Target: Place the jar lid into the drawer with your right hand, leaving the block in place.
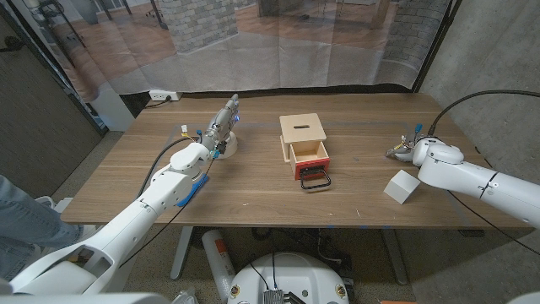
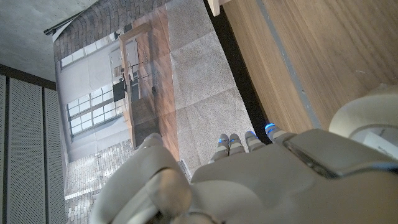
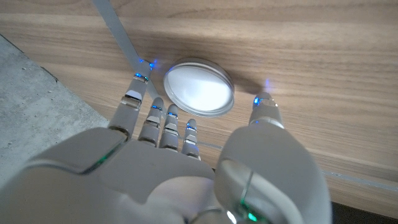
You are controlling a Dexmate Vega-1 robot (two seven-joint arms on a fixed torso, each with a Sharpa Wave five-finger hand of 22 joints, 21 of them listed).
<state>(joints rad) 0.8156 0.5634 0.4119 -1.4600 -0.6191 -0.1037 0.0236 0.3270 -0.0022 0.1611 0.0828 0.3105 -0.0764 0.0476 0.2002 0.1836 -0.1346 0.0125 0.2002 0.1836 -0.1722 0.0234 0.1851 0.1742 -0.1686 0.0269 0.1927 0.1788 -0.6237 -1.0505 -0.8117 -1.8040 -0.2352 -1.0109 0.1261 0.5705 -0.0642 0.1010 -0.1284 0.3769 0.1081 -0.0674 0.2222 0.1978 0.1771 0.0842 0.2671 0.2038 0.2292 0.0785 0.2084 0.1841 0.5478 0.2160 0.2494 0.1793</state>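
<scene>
Right hand spread wide over lid, holding nothing; close around rim, avoiding block at lower right.

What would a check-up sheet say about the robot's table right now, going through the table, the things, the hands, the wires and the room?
Surface: wooden table, bare wood in front.
Job's things: jar lid lies flat on the table just beyond the right hand's fingers, not gripped; small drawer box at centre, drawer pulled open, black handle in front; white block beside the right forearm.
Clutter: blue item under the left arm, white round object by the left hand.
Hands: right hand open, fingers spread toward the lid; left hand raised near the far left, holding nothing.
Cables: black cable arcs to the right wrist; power strip at the table's back left corner.
Surroundings: sheer curtain behind; a person's leg at the left edge.
</scene>
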